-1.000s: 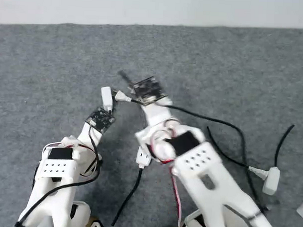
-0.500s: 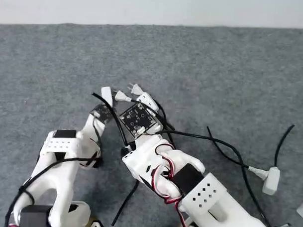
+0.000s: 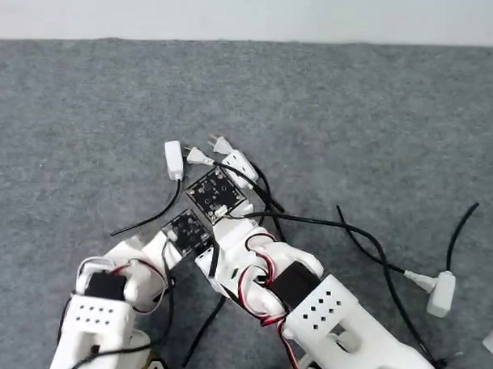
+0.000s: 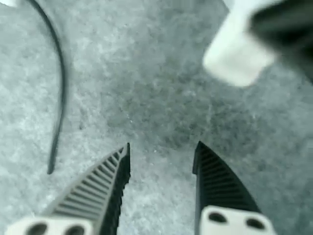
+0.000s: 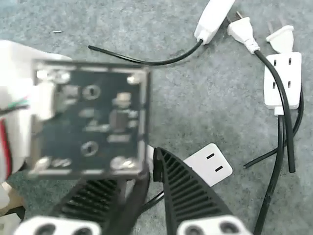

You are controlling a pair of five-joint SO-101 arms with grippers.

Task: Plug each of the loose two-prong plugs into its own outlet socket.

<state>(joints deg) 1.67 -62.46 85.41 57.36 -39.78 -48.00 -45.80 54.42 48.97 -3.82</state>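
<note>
left arm (image 3: 105, 297) pulled back beside right arm (image 3: 323, 309) | left end effector (image 4: 163, 147) spread over grey felt surface (image 4: 146, 88) | right end effector (image 5: 152, 165) pressed together, just beside white socket block (image 5: 210, 164) | white two-prong plug (image 5: 243, 30) loose beyond it | I'd grip plug body, prongs square to slots

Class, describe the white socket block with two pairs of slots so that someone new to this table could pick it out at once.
On the grey table, find the two loose white plugs lying side by side. The socket block lies right against one of them, with a black cable running past it. Unlike the socket block by the right gripper, it has both pairs of slots in view.
</note>
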